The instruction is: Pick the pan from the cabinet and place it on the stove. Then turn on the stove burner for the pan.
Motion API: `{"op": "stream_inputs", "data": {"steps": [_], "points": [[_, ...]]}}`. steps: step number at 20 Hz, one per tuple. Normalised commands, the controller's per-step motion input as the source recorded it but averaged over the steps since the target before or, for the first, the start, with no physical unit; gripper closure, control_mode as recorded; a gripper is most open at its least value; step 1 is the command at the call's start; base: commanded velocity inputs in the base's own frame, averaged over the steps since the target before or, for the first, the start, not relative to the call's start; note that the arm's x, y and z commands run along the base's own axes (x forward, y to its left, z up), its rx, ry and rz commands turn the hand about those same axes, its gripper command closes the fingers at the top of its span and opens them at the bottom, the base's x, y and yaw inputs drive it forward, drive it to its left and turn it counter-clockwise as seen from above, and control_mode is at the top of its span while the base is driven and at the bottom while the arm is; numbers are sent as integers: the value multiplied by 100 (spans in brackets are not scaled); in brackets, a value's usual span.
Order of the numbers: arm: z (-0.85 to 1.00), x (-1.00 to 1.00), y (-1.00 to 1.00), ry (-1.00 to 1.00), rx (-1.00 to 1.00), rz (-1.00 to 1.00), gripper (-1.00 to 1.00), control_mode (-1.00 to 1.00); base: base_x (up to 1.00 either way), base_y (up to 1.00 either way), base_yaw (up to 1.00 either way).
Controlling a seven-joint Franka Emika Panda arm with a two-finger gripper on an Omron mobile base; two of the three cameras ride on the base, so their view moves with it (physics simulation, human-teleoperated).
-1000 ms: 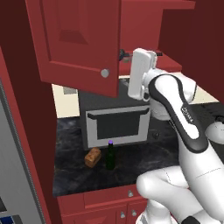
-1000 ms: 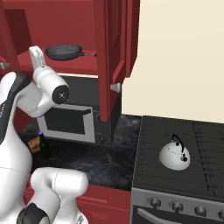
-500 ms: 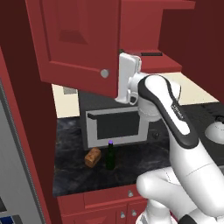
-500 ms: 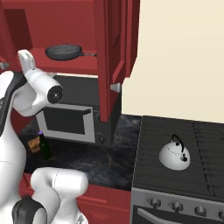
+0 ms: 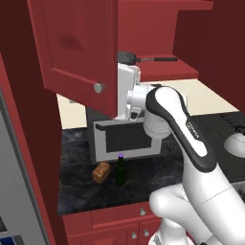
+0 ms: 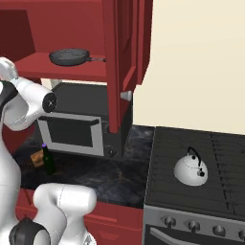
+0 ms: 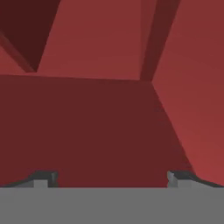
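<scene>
On the shelf of the open red cabinet (image 6: 72, 67) sits the pan (image 6: 70, 57), its long handle lying along the shelf toward the cabinet's right side. Both doors stand swung out, and the arm reaches up beside the left one, its hand partly behind that door's edge. From the hand camera, the gripper (image 7: 112, 178) has its two fingertips set wide apart with nothing between them, facing red cabinet surfaces. Below the cabinet a microwave (image 6: 79, 125) stands on the dark counter (image 6: 119, 172), with a green bottle (image 5: 120, 171) in front of it. To the right, a white kettle (image 6: 191, 169) rests on the stove (image 6: 201, 158).
</scene>
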Motion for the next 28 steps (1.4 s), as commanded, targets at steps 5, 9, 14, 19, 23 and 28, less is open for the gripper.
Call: {"op": "stream_inputs", "data": {"steps": [5, 9, 14, 19, 23, 28], "points": [[-2, -71, 92, -2, -5, 20, -100, -100, 0, 0, 0], [-1, -47, 97, 0, -6, 16, -100, -100, 0, 0, 0], [-1, -32, 78, -3, -4, 9, -100, -100, 0, 0, 0], [-4, -25, 64, -5, -3, 4, -100, -100, 0, 0, 0], [-1, -14, 18, -2, -8, 2, -100, -100, 0, 0, 0], [0, -38, -18, -21, -10, 2, -100, -100, 0, 0, 0]]}}
